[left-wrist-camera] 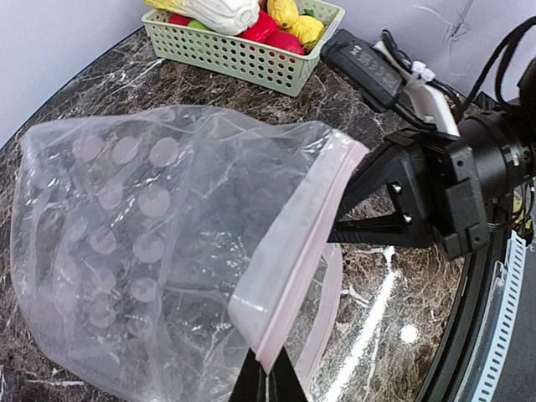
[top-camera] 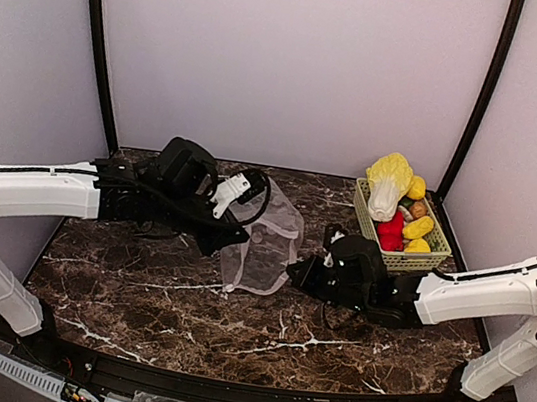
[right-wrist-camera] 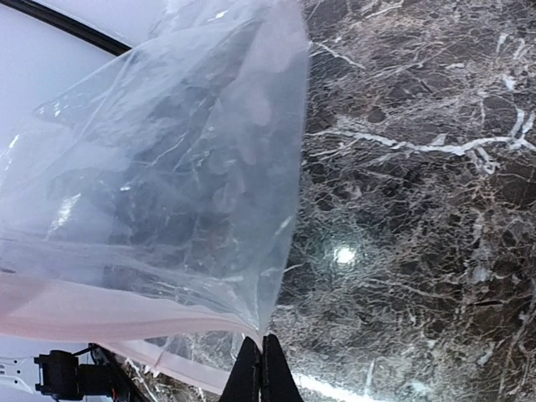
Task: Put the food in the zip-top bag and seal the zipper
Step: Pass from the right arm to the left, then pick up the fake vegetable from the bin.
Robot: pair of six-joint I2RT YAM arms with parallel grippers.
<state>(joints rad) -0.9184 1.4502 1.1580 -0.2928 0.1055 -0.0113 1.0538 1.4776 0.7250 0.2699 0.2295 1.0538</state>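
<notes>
Mid-tabletop [top-camera: 133, 292], dark marble: one clear zip-top bag [top-camera: 264, 241], dotted and floppy, hangs lifted between two arms. The left tool [top-camera: 230, 244] meets the bag's left side and the right tool [top-camera: 296, 271] its right side.

In the left wrist view the left tool [left-wrist-camera: 264, 383] has its fingers together, clamped on the bag [left-wrist-camera: 126, 234] at the end of the zipper [left-wrist-camera: 310, 243], one pink-white strip along the mouth edge. The right tool [left-wrist-camera: 339, 228] reaches the same strip from the other side. In the right wrist view the right tool [right-wrist-camera: 261, 370] is pinched tight on a corner of the bag [right-wrist-camera: 167, 167], with the strip [right-wrist-camera: 100, 314] running off to the left.

There is one light green mesh basket [top-camera: 421, 262] at the right rear, well apart from the bag. All the food [top-camera: 403, 216] in view is piled in it:
- one yellow-white cabbage [top-camera: 387, 183]
- at least two red pieces [top-camera: 390, 231]
- about three yellow pieces
- one brownish piece

The exact count can't be told, since the pieces overlap and the lower ones are hidden.

The zipper's slider cannot be picked out. Both wrist views cut the fingers off at the bottom edge. In the top view the fingertips are dark against dark marble, so the grip is hard to read there. The left wrist view crops the basket [left-wrist-camera: 243, 54] at the top.
</notes>
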